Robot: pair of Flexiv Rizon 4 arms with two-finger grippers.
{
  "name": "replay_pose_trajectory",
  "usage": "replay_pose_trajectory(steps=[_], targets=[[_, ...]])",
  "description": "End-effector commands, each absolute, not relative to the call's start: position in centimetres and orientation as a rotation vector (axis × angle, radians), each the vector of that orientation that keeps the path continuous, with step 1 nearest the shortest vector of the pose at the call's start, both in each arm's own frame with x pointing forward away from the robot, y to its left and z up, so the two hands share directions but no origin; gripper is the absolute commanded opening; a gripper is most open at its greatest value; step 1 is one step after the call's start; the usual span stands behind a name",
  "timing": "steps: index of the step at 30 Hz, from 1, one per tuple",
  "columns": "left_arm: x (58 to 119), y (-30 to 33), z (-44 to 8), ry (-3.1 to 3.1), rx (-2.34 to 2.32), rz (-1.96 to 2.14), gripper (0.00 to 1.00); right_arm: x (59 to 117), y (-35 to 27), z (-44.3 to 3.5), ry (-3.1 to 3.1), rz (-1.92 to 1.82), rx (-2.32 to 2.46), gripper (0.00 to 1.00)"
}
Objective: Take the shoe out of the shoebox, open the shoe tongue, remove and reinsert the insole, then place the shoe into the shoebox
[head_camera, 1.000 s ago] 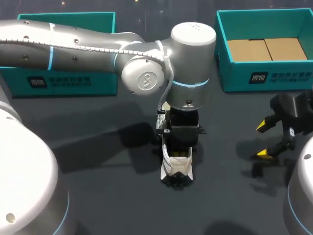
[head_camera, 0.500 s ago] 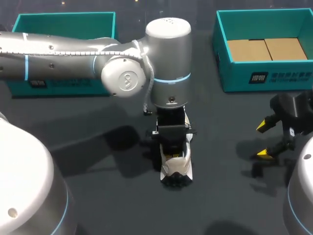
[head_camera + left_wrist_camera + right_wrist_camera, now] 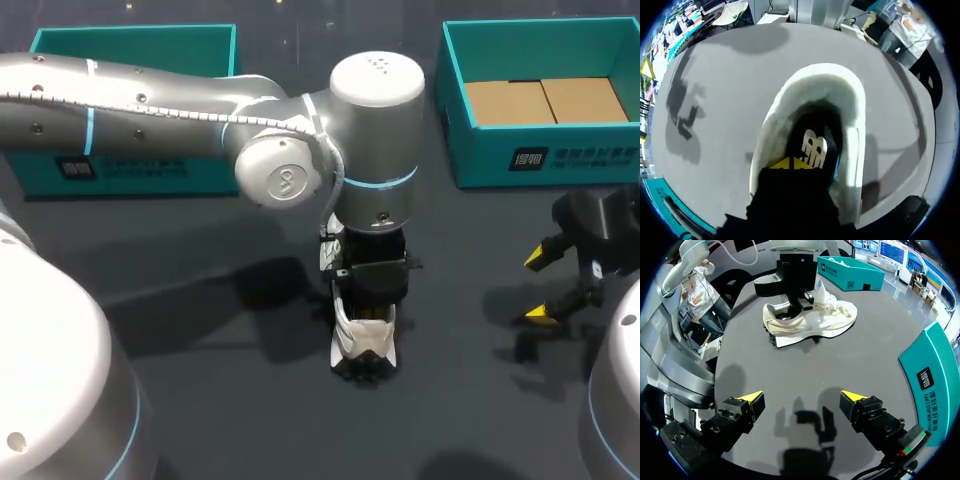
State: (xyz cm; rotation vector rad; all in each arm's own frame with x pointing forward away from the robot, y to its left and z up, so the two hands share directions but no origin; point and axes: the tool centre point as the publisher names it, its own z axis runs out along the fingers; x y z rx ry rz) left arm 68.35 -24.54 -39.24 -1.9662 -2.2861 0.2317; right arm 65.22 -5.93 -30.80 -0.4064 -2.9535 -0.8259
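Note:
A white and cream shoe (image 3: 362, 348) stands on the dark table in the middle, its heel toward the front. My left gripper (image 3: 366, 313) comes straight down into the shoe's opening. In the left wrist view its yellow tips (image 3: 795, 163) are shut together inside the white heel collar (image 3: 826, 80), against the dark insole (image 3: 815, 140) with a white logo. I cannot tell whether they pinch the insole. My right gripper (image 3: 540, 285) hangs open at the table's right, away from the shoe (image 3: 810, 320), with nothing between its fingers (image 3: 802, 400).
A teal shoebox (image 3: 455, 110) with a cardboard floor stands at the back right. A second teal box (image 3: 130, 45) is at the back left, partly behind my left arm. Bare table lies between the shoe and my right gripper.
My left arm's wrist swung to the left and then back to the right over the shoe, the gripper staying in its opening. The shoe and the right arm have not moved.

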Motion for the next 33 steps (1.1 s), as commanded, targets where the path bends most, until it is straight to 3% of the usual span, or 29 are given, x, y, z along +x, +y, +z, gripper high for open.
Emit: replay_pose_trajectory(steps=[1, 8, 23, 33], targets=[[67.9, -22.8, -37.1, -2.286, -2.014, 0.33, 0.0, 65.0, -5.9, -30.7, -2.957, -0.823, -0.409, 1.0], [65.6, -22.6, -36.7, -2.149, -2.061, 0.327, 0.0, 65.0, -5.9, -30.7, -2.957, -0.823, -0.409, 1.0], [66.6, -23.9, -42.4, -2.137, -1.951, 0.113, 0.0, 65.0, -5.9, -30.7, -2.957, -0.823, -0.409, 1.0], [66.7, -23.2, -38.6, -2.24, -2.038, 0.227, 0.0, 65.0, -5.9, -30.7, -2.957, -0.823, -0.409, 1.0]])
